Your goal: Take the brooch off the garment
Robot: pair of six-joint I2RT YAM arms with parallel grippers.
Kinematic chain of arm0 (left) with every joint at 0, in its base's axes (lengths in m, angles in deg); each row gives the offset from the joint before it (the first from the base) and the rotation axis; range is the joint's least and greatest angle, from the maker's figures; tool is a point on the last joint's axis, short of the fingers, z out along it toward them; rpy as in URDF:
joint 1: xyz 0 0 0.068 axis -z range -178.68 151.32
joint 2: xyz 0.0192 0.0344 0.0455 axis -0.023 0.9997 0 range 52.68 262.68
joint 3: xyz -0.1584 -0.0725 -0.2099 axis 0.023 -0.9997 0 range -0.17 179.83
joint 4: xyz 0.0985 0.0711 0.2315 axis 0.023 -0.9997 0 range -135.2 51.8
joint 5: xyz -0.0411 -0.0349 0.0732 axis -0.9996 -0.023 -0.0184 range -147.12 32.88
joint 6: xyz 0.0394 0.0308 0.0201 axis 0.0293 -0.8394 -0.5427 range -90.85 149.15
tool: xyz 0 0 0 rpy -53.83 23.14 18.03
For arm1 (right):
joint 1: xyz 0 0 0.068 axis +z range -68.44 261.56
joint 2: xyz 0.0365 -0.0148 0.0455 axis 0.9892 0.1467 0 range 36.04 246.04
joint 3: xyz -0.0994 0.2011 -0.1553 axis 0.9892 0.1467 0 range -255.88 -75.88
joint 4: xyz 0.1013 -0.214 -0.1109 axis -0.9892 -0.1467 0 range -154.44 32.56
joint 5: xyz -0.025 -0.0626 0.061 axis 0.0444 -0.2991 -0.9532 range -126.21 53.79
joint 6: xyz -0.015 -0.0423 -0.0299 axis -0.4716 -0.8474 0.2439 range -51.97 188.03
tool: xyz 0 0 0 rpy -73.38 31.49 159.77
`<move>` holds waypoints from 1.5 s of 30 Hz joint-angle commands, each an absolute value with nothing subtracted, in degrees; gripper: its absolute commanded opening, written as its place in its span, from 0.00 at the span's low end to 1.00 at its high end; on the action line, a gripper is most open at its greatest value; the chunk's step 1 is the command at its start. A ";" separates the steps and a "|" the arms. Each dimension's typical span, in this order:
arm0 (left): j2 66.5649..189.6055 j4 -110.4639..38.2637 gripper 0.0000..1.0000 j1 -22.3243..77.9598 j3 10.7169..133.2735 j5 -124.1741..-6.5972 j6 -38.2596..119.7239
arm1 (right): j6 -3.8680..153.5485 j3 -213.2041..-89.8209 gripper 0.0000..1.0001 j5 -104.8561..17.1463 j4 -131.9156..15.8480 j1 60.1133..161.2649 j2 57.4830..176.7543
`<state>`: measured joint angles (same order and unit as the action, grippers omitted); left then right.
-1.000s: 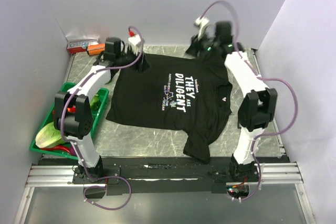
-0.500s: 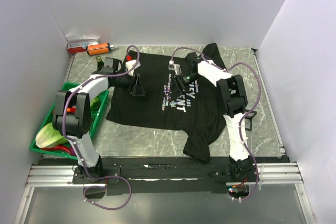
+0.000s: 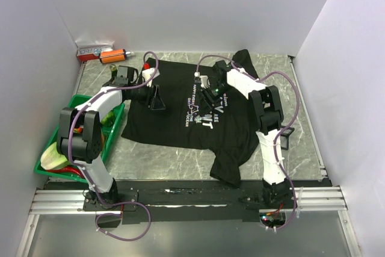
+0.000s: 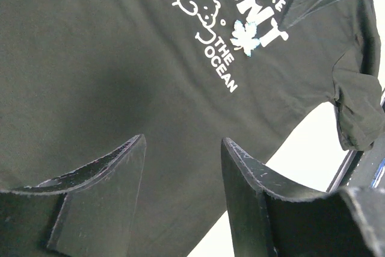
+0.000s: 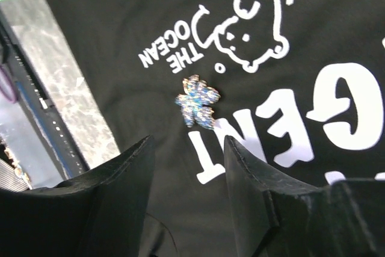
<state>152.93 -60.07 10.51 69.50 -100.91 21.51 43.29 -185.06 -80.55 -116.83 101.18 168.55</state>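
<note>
Black T-shirt [image 3: 180, 121] lay flat mid-table, white lettering up. Brooch [image 5: 197, 102], small, sparkly and blue-silver, was pinned on the chest print between "THE OCEAN" and the big letters, beside the bear drawing. Right gripper [image 5: 187, 142] hung over the print close to the brooch, not touching it, jaws apart with nothing between them. Left gripper [image 4: 183, 144] was over the shirt's left part, jaws also apart and holding nothing. Green tray [image 3: 43, 171] of vegetables sat at the left edge.
</note>
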 commanded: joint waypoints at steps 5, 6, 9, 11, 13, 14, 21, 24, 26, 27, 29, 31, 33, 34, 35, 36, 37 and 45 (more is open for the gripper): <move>151.64 -60.35 0.59 10.63 71.81 -100.72 20.72 | 42.89 -187.23 0.47 -80.16 -117.47 101.69 171.30; 151.64 -60.61 0.59 10.63 71.72 -100.46 20.19 | 42.89 -187.84 0.47 -80.68 -118.42 101.78 171.91; 151.56 -60.44 0.59 10.63 71.28 -99.49 19.93 | 42.45 -189.78 0.48 -81.04 -119.75 102.04 173.23; 151.47 -60.53 0.59 10.63 71.19 -99.58 20.01 | 42.19 -190.31 0.48 -81.21 -120.10 102.22 173.50; 151.64 -60.44 0.59 10.63 71.28 -99.75 20.10 | 41.92 -190.66 0.48 -81.39 -120.80 102.30 173.85; 151.56 -60.35 0.59 10.63 71.19 -99.75 20.19 | 41.75 -190.92 0.48 -81.65 -121.16 102.48 174.02; 151.64 -60.35 0.59 10.63 71.28 -99.66 20.19 | 41.92 -191.81 0.47 -82.09 -122.65 103.71 175.43; 151.64 -60.44 0.59 10.63 71.37 -99.49 20.10 | 42.10 -191.54 0.47 -82.09 -122.57 104.24 175.61; 151.56 -60.35 0.59 10.63 71.37 -99.49 20.01 | 42.19 -191.54 0.47 -82.18 -122.39 104.33 175.52; 151.56 -60.35 0.59 10.63 71.54 -99.57 20.10 | 42.36 -191.54 0.45 -82.18 -122.39 104.24 175.52; 151.64 -60.27 0.59 10.63 71.54 -99.66 20.27 | 42.36 -191.80 0.40 -82.18 -122.56 104.32 175.52; 151.64 -60.09 0.59 10.63 71.81 -99.93 20.36 | 42.19 -191.89 0.37 -82.27 -122.74 104.33 175.52; 151.99 -59.91 0.59 10.63 72.07 -100.19 20.63 | 42.10 -191.81 0.33 -82.44 -122.83 104.24 175.26; 152.26 -59.91 0.59 10.63 72.33 -100.28 20.71 | 42.18 -191.72 0.32 -82.44 -122.83 104.32 175.00; 152.35 -59.83 0.59 10.63 72.42 -100.45 20.80 | 42.01 -191.46 0.29 -82.44 -122.83 104.33 174.82; 152.87 -59.82 0.59 10.63 72.95 -100.54 20.89 | 41.92 -191.37 0.27 -82.44 -122.92 104.33 174.64; 153.05 -59.74 0.59 10.63 73.13 -100.72 20.89 | 41.75 -191.28 0.25 -82.53 -123.00 104.33 174.73; 154.45 -58.25 0.57 11.78 74.53 -107.38 20.19 | 37.80 -189.88 0.04 -84.46 -122.66 104.33 169.99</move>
